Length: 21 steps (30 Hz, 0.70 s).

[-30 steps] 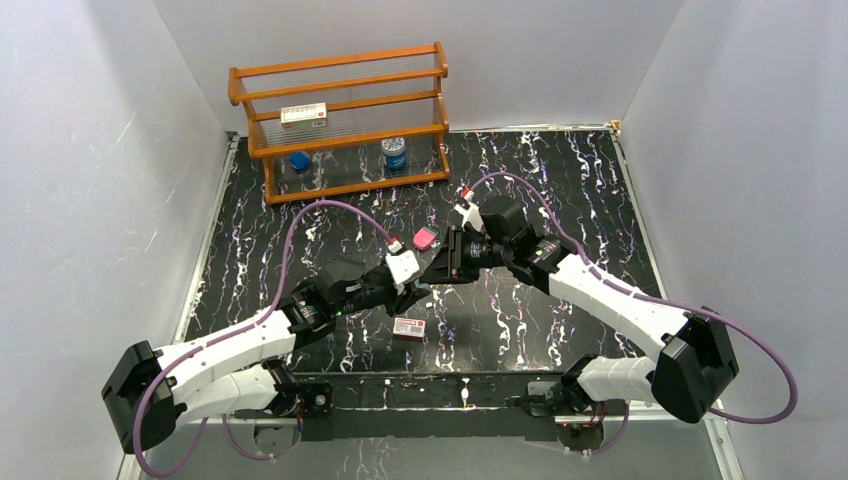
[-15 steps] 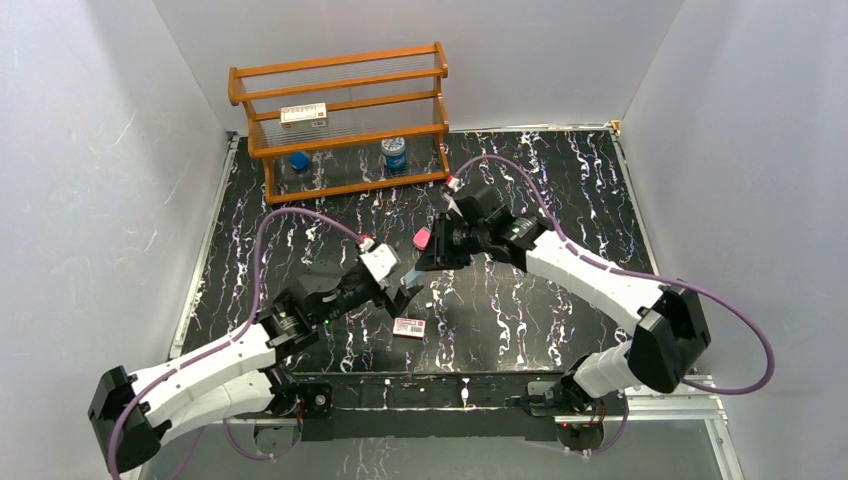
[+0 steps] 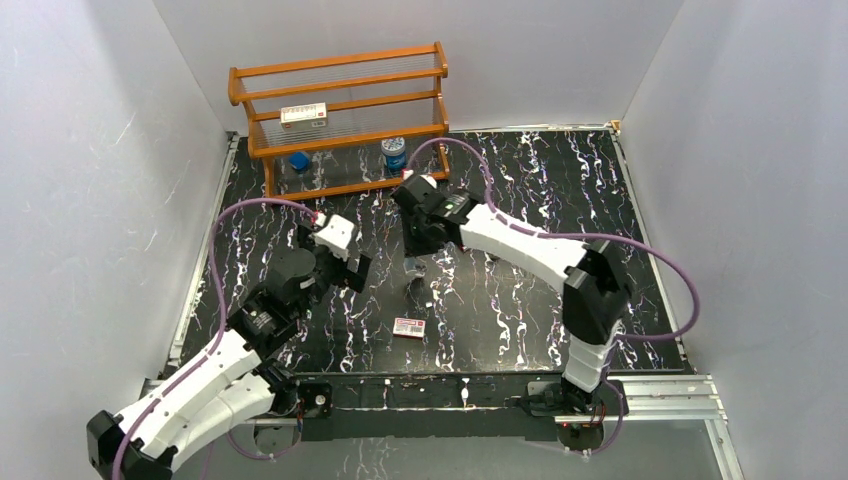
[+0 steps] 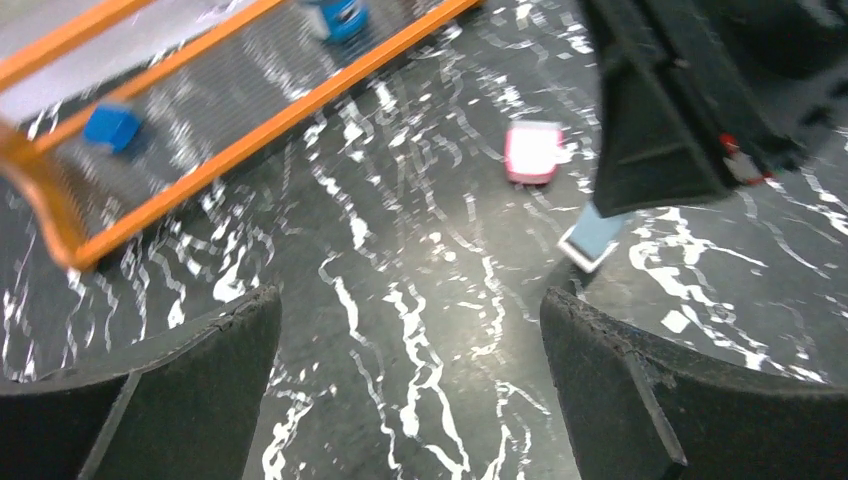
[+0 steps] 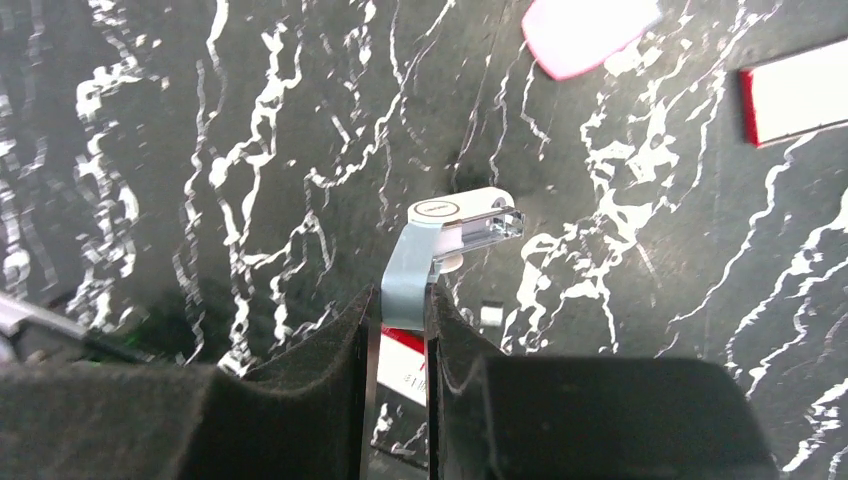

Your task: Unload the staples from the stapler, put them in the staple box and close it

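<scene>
We pinch the stapler [image 5: 445,225] by its light-blue end in our right gripper [image 5: 402,303], fingers pressed against it, its silvery part angled outward, just beside the pink block [image 4: 533,152]. Our left gripper [image 4: 410,390] hangs spread wide near the pink block, facing it.

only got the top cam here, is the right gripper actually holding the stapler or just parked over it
observer: holding it. the right wrist view shows the right gripper shut on the stapler, its light-blue arm pinched between the fingers.
operator: ok, is it opened up or closed flat
observer: opened. in that same view the white top piece is bent sideways off the blue arm, with a silvery channel showing at its end.
</scene>
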Available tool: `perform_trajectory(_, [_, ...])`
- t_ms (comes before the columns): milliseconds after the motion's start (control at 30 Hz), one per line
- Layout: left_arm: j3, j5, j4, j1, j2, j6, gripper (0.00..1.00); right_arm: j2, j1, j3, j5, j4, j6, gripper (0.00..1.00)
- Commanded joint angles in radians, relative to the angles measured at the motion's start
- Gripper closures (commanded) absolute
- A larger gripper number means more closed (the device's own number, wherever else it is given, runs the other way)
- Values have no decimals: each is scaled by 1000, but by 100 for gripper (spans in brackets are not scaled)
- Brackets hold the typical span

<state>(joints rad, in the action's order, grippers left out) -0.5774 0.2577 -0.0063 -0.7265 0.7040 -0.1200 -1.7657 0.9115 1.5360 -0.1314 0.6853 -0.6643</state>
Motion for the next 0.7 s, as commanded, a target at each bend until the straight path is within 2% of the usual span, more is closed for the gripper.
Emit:
perform_trajectory(0, [-6, 18, -75, 132, 21, 109, 3, -99, 62, 188, -235, 130, 35, 98])
perform_trajectory(133, [-8, 86, -104, 235, 38, 170, 3, -201, 93, 296, -309, 174, 48, 98])
perform_trajectory(300, [36, -1, -97, 408, 79, 199, 2, -297, 112, 404, -389, 209, 34, 98])
perform_trajectory(533, [81, 102, -21, 446, 84, 281, 1, -479, 139, 637, -509, 337, 9, 98])
perform_trajectory(667, [52, 192, -46, 447, 86, 316, 2, -515, 148, 684, -534, 337, 3, 97])
